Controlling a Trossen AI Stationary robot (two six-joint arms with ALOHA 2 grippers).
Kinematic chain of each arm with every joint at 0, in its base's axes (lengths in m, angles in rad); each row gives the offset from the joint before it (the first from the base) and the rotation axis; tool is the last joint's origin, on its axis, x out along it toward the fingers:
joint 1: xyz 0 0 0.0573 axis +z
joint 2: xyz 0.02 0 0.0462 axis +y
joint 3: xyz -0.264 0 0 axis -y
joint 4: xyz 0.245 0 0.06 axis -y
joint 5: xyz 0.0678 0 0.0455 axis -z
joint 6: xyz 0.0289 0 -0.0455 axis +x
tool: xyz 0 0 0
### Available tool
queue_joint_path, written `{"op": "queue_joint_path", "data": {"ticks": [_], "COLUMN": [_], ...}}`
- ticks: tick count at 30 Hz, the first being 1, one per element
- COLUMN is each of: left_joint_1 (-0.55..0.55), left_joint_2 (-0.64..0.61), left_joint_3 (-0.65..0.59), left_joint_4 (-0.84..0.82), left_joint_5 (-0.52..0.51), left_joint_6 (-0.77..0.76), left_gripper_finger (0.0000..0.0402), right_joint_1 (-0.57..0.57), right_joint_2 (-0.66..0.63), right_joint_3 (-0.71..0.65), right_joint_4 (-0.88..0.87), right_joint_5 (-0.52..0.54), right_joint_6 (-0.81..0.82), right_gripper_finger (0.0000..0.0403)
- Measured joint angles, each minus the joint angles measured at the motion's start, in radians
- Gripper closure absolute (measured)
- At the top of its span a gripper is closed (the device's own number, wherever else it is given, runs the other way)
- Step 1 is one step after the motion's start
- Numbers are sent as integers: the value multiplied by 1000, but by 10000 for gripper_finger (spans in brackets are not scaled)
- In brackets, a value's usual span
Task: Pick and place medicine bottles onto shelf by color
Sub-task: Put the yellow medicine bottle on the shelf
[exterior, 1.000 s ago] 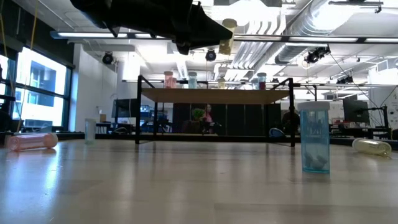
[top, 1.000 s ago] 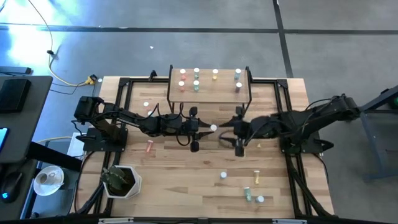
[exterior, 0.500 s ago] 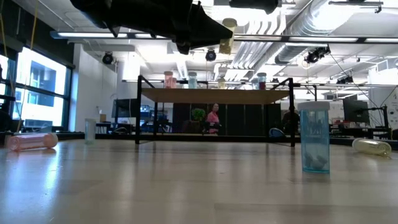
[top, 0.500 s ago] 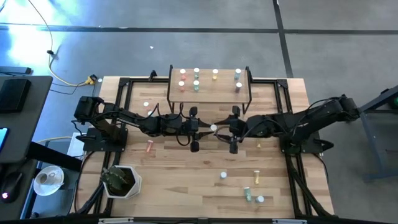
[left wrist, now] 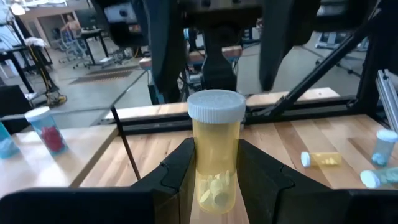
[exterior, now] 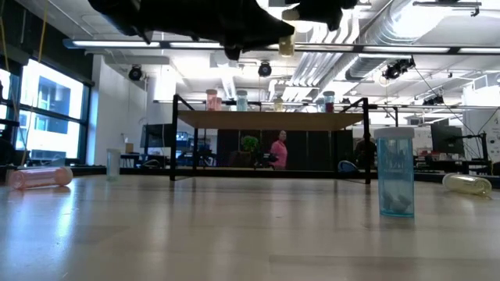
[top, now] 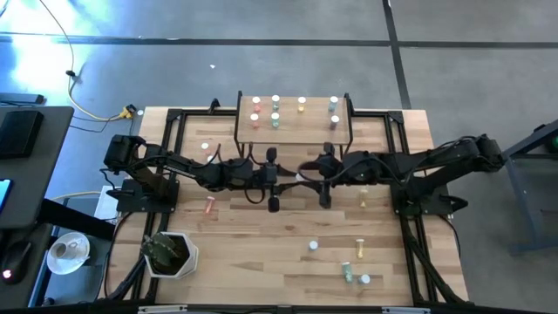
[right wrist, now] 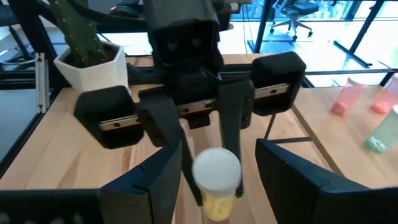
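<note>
The left fingers (left wrist: 217,180) held a yellow bottle (left wrist: 216,149) above the counter (top: 261,235); the right fingers (right wrist: 214,168) stood wide around it. Seven bottles stood on the shelf (top: 296,131); eight waited below.

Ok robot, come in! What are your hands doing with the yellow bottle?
Left gripper shut on yellow bottle mid-table. Right gripper open around its cap, not gripping. Shelf just beyond. Nothing blocking.
</note>
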Motion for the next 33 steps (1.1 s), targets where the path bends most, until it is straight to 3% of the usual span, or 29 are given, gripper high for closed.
{"op": "queue_joint_path", "data": {"ticks": [33], "left_joint_1": [2], "left_joint_2": [0], "left_joint_3": [0], "left_joint_4": [73], "left_joint_5": [-31], "left_joint_6": [-23], "left_gripper_finger": [308], "right_joint_1": [-6], "right_joint_2": [1], "right_joint_3": [0], "right_joint_4": [24], "right_joint_5": [-18], "right_joint_6": [-27], "right_gripper_finger": [206]}}
